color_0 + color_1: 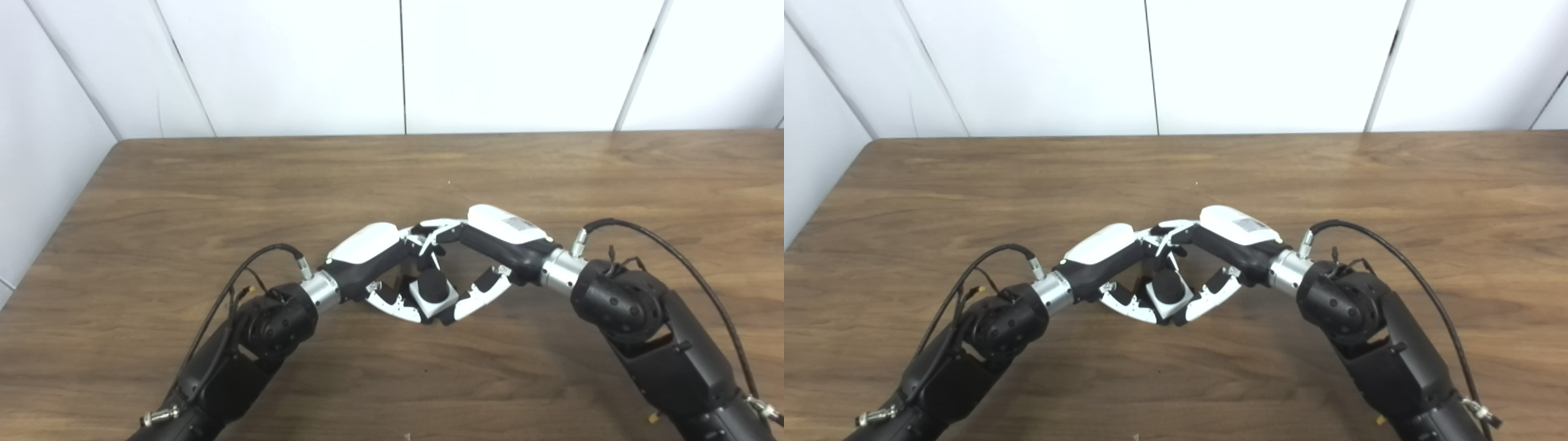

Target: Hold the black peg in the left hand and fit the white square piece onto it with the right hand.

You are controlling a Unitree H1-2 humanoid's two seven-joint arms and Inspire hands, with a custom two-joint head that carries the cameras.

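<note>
The two hands meet in the middle of the brown wooden surface [245, 184], close to the robot. The left hand [367, 251] comes in from the left and the right hand [499, 236] comes in from the right. Their tips touch at the top, so the two hands make a peak shape.

Between them sits the white square piece [433, 298]. The round black peg [432, 285] pokes up through the middle of it. The piece is tilted a little.

The left hand's fingers [395, 303] curl in to the left side of the piece. The right hand's fingers [484, 293] curl in to its right side. Both hands seem to pinch it, but I cannot tell which hand holds the peg and which holds the piece.
</note>
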